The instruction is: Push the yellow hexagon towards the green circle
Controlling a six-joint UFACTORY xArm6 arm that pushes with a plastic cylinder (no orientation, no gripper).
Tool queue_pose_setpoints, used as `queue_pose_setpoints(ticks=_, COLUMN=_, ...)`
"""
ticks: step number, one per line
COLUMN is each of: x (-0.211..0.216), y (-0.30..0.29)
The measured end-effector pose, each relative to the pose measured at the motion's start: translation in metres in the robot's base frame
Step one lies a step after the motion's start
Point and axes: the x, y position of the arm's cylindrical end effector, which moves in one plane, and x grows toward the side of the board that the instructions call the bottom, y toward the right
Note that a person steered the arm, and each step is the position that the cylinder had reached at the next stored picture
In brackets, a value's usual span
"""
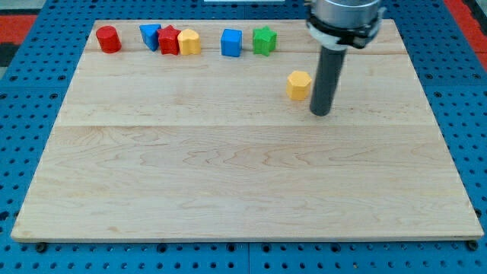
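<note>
The yellow hexagon lies on the wooden board, right of centre in the upper part. My tip rests on the board just to the hexagon's right and slightly below it, with a small gap between them. A green block sits near the view's top, up and to the left of the hexagon; its outline looks notched and I cannot tell its exact shape.
A row of blocks lines the top edge: a red cylinder, a blue block, a red star, a second yellow block and a blue cube. Blue pegboard surrounds the board.
</note>
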Motion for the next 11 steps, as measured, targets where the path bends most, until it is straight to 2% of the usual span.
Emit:
queue_pose_setpoints(ticks=2, x=-0.040, y=-0.003)
queue_pose_setpoints(ticks=3, x=-0.025, y=0.014)
queue_pose_setpoints(ticks=5, x=-0.018, y=-0.074)
queue_pose_setpoints(ticks=6, x=-0.037, y=-0.063)
queue_pose_setpoints(ticks=7, x=-0.034, y=-0.018)
queue_pose_setpoints(ticks=8, x=-0.024, y=-0.005)
queue_pose_setpoints(ticks=9, x=-0.054, y=0.003)
queue_pose_setpoints(ticks=10, x=-0.084, y=-0.020)
queue_pose_setpoints(ticks=11, x=-0.086, y=0.007)
